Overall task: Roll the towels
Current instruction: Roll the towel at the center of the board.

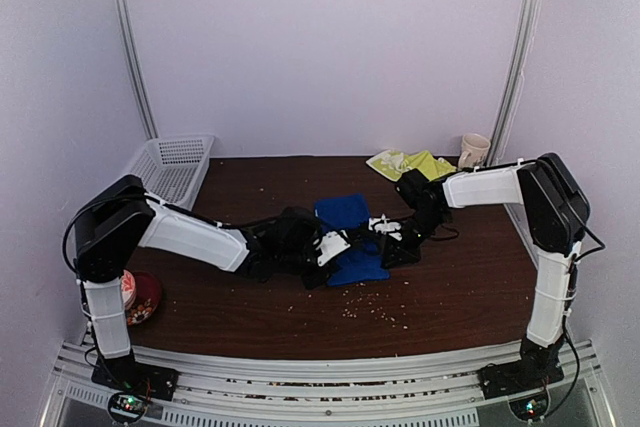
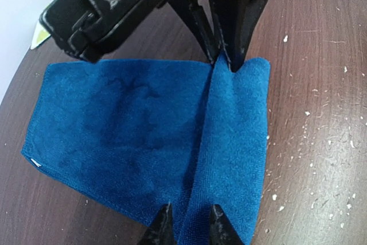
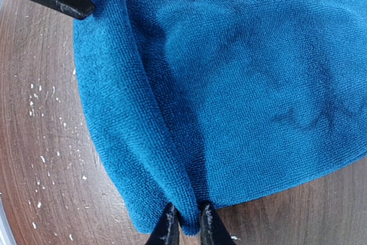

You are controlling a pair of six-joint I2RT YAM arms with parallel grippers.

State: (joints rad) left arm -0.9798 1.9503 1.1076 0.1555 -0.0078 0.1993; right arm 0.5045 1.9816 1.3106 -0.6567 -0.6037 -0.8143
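I am pinching the blue towel (image 2: pixel 126 124) with both claws. My left claw (image 2: pixel 190 225) is clamped on one end of a raised fold (image 2: pixel 229 142), and my right claw (image 3: pixel 188 229) is clamped on the other end, so the two are facing each other along it. The towel is lying mid-table (image 1: pixel 450 297), mostly flat, with the fold standing up on the side towards the crumbs (image 1: pixel 372 309). The yellow-green towel (image 1: pixel 410 163) is lying rumpled at the far right, just beside a mug (image 1: pixel 474 150) and well apart from my claws.

I am judging the blue cloth to be light, soft and limp. It should sag between my two grips and hold no shape of its own. Its nap looks grippy rather than slick. The ends of the fold seem the right places to hold, with both layers in each pinch, since a thin bite could pull free.

My own fingertips are running off the bottom of each wrist view, so I cannot tell how deep the cloth is sitting in them. From above, my arms are covering the middle of the towel. The yellow-green towel's pattern is too small to make out.
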